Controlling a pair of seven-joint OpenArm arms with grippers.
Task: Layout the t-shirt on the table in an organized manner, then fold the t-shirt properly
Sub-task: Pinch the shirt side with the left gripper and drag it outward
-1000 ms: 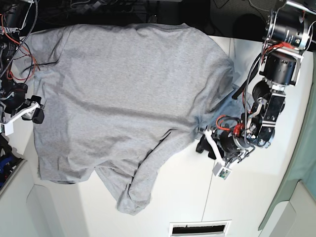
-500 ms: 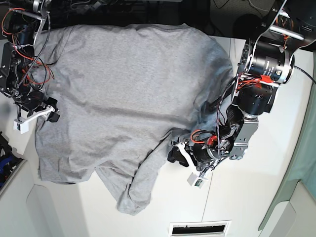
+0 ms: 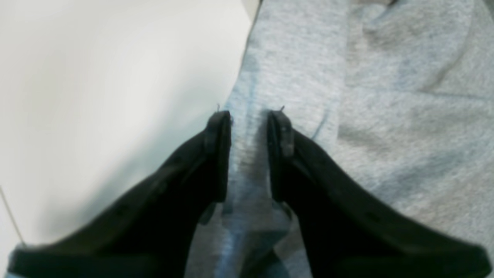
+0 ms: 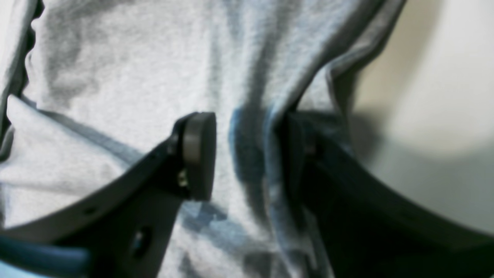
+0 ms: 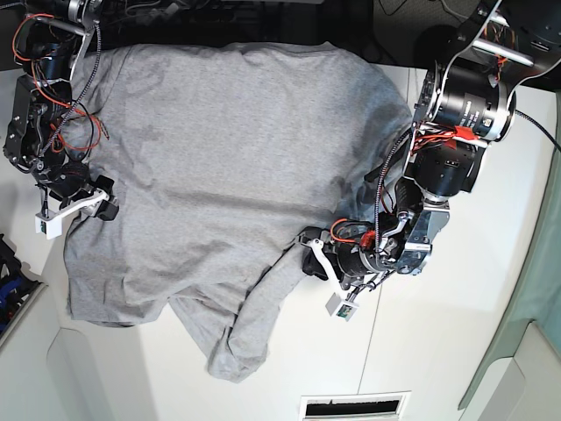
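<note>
the light heather-grey cotton t-shirt (image 5: 219, 167) is spread, rumpled, over the large white smooth table (image 5: 456, 351). a fold at its edge is straddled by the black left gripper (image 3: 249, 116), jaws narrowly apart with fabric between; whether the fold is pinched cannot be told. at the opposite edge, a bunched ridge is bracketed by the right gripper (image 4: 251, 127), jaws parted, grip uncertain.
</note>
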